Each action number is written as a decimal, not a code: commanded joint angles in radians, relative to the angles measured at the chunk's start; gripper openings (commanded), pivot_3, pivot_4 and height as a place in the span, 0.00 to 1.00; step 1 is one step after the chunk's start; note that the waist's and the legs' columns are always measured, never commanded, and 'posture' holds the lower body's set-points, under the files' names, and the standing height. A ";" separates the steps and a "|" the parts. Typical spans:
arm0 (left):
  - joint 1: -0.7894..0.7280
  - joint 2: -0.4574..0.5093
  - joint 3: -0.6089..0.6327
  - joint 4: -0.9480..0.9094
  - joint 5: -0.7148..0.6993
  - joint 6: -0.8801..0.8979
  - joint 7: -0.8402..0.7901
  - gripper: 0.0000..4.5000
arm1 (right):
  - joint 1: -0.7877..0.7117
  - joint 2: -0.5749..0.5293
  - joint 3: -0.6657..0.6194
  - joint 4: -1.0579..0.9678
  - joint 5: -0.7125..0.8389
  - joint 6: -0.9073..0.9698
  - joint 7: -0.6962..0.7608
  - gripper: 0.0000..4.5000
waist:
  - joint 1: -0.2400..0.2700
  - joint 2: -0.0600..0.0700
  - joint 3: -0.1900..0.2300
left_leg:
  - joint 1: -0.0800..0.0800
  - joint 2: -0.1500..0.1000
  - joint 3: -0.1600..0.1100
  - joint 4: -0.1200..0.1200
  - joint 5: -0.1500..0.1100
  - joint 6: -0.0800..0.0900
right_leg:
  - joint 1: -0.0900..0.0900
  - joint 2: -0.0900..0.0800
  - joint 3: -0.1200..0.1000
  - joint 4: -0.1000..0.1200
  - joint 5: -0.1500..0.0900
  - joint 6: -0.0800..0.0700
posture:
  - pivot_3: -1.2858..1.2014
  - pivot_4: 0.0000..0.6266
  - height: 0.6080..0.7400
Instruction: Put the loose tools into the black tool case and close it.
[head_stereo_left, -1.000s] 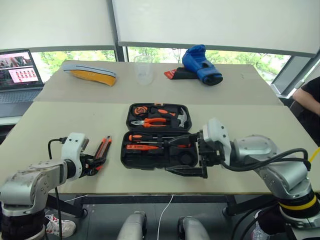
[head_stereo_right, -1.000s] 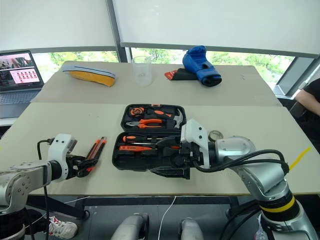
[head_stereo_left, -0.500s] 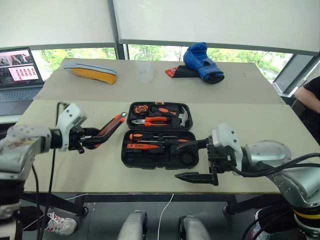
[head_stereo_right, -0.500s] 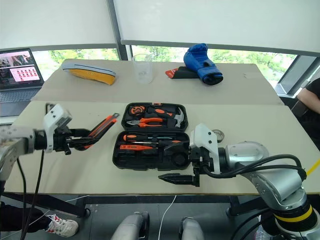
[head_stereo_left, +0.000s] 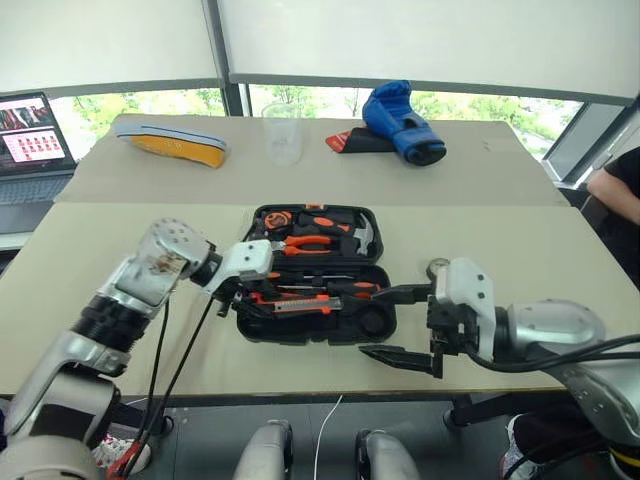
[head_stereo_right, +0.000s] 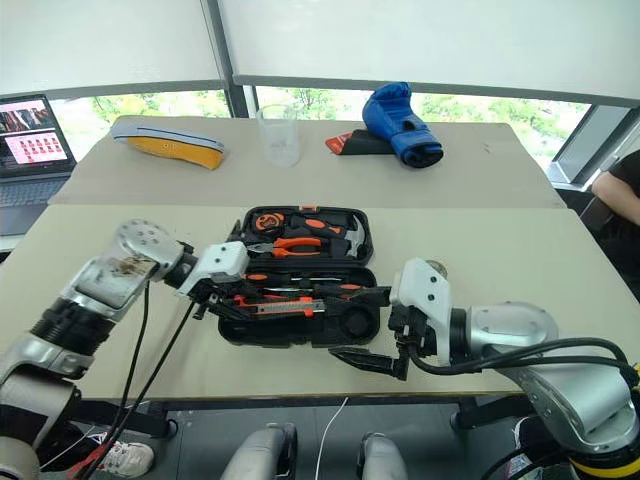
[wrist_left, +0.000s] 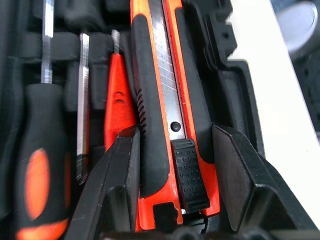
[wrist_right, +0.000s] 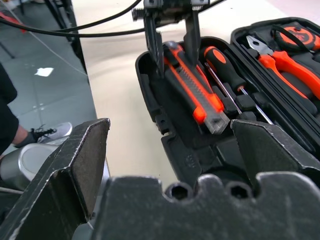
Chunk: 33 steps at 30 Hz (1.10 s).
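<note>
- Eye views: the open black case (head_stereo_left: 316, 288) lies on the worktop (head_stereo_left: 520, 250). The left fingers (head_stereo_right: 215, 293) pinch the orange knife (head_stereo_right: 285, 307) over the case's near half. The right fingers (head_stereo_left: 400, 325) are spread wide, just beside the case's right end.
- Left wrist view: two black fingers (wrist_left: 120, 185) squeeze the knife (wrist_left: 167, 115), beside a screwdriver (wrist_left: 45, 165).
- Right wrist view: the knife (wrist_right: 197, 95) is held above the case (wrist_right: 165, 130).

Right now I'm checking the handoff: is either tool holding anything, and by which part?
The left tool holds the utility knife by its rear end, at the slider, over the black tool case. The right tool is open, empty.
</note>
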 joint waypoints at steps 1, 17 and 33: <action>-0.011 -0.008 -0.007 -0.028 0.004 -0.015 -0.047 0.37 | 0.003 0.003 -0.034 -0.041 0.020 0.003 -0.029 1.00 | 0.000 0.000 0.000 | 0.002 0.000 0.001 0.000 -0.001 -0.001 | 0.001 0.000 0.001 0.000 0.000 0.000 | 0.52 0.24 1.00; -0.039 -0.040 -0.007 -0.055 -0.020 0.101 -0.063 0.75 | 0.010 0.008 -0.025 -0.031 0.013 -0.003 -0.057 1.00 | 0.003 0.000 0.000 | 0.003 0.001 0.002 0.004 0.000 -0.001 | 0.005 0.000 0.002 0.004 0.000 0.000 | 0.52 0.24 1.00; -0.033 -0.010 0.078 0.030 -0.047 -0.025 -0.053 0.32 | 0.017 0.007 -0.012 -0.012 -0.007 -0.023 -0.033 1.00 | 0.002 0.000 0.000 | 0.004 0.001 0.002 0.008 -0.004 -0.006 | 0.004 0.000 0.002 0.008 0.000 0.000 | 0.52 0.24 1.00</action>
